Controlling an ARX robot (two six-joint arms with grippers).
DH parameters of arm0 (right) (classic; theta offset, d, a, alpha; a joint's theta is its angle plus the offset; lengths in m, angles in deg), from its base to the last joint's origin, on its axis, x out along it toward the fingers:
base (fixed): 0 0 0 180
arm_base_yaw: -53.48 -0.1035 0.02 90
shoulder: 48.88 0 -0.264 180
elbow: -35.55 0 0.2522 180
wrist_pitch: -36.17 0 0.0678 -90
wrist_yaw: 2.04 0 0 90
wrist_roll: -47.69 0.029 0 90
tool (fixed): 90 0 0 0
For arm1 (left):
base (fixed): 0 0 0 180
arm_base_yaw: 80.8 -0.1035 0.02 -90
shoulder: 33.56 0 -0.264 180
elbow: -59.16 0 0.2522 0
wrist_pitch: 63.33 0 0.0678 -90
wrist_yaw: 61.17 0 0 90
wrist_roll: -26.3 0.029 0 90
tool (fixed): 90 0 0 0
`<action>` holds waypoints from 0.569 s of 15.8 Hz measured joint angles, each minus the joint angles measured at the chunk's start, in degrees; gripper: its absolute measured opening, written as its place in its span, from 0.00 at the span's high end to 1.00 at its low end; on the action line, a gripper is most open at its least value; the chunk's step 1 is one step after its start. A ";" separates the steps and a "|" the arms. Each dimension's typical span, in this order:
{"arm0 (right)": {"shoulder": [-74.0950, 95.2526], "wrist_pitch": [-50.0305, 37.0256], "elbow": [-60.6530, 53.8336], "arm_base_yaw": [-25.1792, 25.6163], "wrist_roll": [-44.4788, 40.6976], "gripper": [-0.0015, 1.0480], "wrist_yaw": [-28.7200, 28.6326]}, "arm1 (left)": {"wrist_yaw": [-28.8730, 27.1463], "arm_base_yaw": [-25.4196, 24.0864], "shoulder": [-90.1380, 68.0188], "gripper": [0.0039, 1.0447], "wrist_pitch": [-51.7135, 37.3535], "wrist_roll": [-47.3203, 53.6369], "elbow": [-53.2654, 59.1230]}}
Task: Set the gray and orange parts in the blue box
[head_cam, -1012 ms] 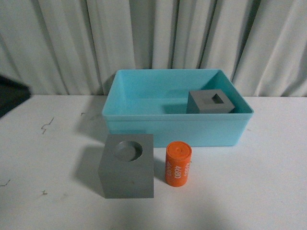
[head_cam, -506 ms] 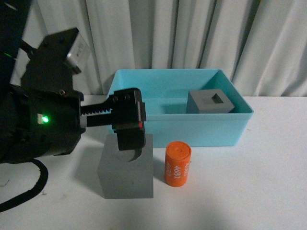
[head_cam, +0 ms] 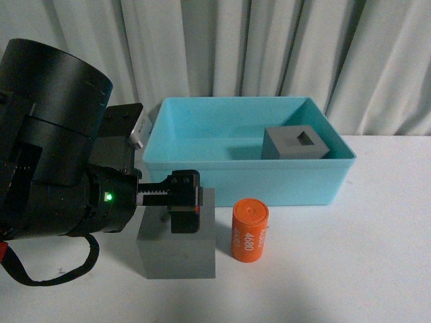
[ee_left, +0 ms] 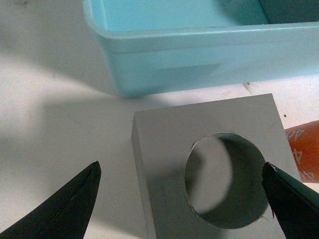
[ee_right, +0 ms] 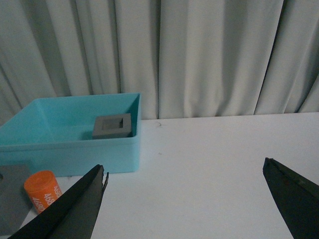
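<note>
My left gripper (head_cam: 182, 219) has dropped over the round-recess cube (ee_left: 159, 144).
Fingers (ee_left: 70, 204) spread astride it; grip next, then the blue box (head_cam: 269, 185).

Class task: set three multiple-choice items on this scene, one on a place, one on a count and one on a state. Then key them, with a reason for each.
1. Where is the matte gray cube with the square recess?
A inside the light blue plastic bin
B outside the bin, against its front wall
C balanced on the bin's rim

2. How many parts stand outside the bin?
A one
B two
C three

3. How do the left gripper's jaws stand?
A shut on a cube
B shut on nothing
C open

Key:
1 A: the bin's walls surround it.
2 B: the gray cube with the round recess and the orange cylinder marked 4680 stand on the white table in front of the bin.
3 C: its fingers sit wide apart over the round-recess cube.
</note>
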 joint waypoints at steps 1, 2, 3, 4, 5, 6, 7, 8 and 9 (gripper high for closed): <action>0.00 -0.02 0.00 0.00 0.00 0.06 0.00 | 0.24 0.00 -1.36 0.06 -0.13 0.52 -0.70; 0.00 -0.02 0.00 0.00 0.00 0.06 0.00 | 0.28 0.00 -1.81 0.06 -0.17 0.63 -0.87; 0.00 0.00 0.00 0.00 0.02 0.06 0.00 | 0.31 0.00 -2.29 0.06 -0.22 0.76 -1.03; 0.00 -0.02 0.00 0.00 0.02 0.06 0.00 | 0.31 0.00 -2.54 0.06 -0.22 0.79 -1.11; 0.00 0.00 0.00 0.00 0.00 0.06 0.00 | 0.33 0.00 -2.67 0.06 -0.22 0.79 -1.14; 0.00 0.00 0.00 0.00 0.00 0.06 0.00 | 0.35 0.00 -2.73 0.06 -0.22 0.79 -1.16; 0.00 0.00 0.00 0.00 0.00 0.06 0.00 | 0.33 0.00 -2.95 0.06 -0.26 0.81 -1.18; 0.00 0.00 0.00 0.00 0.00 0.06 0.00 | 0.35 0.00 -3.02 0.06 -0.26 0.81 -1.18; 0.00 -0.02 0.00 0.00 0.00 0.06 0.00 | 0.35 0.00 -3.28 0.06 -0.26 0.81 -1.18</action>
